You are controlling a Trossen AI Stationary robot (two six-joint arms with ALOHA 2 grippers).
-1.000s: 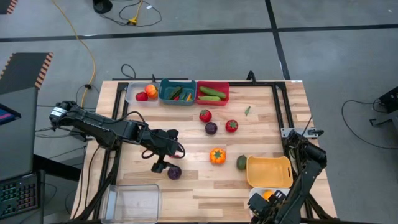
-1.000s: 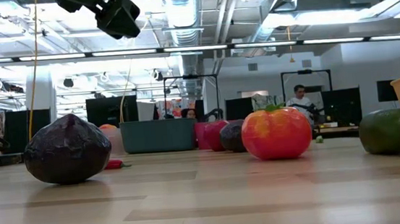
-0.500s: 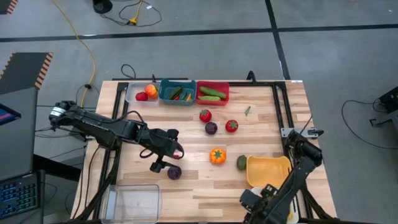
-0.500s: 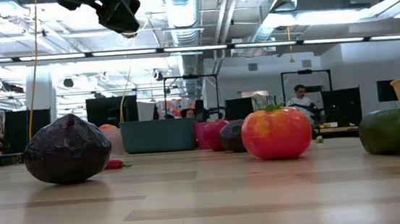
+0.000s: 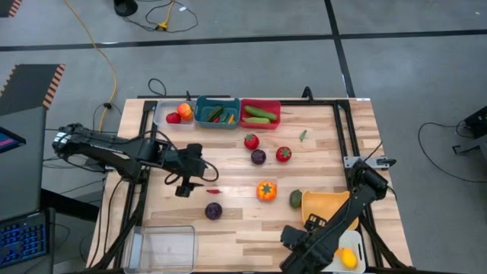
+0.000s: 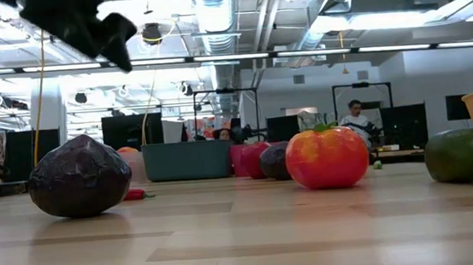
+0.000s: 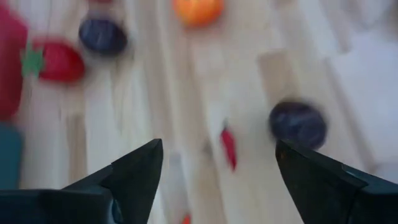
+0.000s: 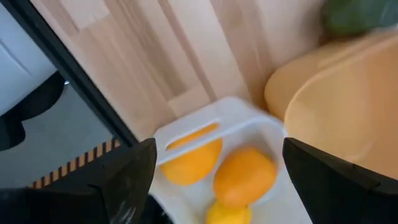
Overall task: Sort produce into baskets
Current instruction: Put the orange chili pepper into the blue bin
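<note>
Roughly half-sorted, several pieces fill the far baskets (image 5: 217, 113), while the left end effector (image 5: 183, 188) (open, empty) hangs just beside the red chili (image 5: 214, 191) and purple cabbage (image 5: 214, 211), at least seven pieces remaining loose.

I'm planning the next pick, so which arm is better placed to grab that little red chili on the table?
Left. The left gripper is open just beside the red chili, while the right gripper is at the near edge by the white basket.
</note>
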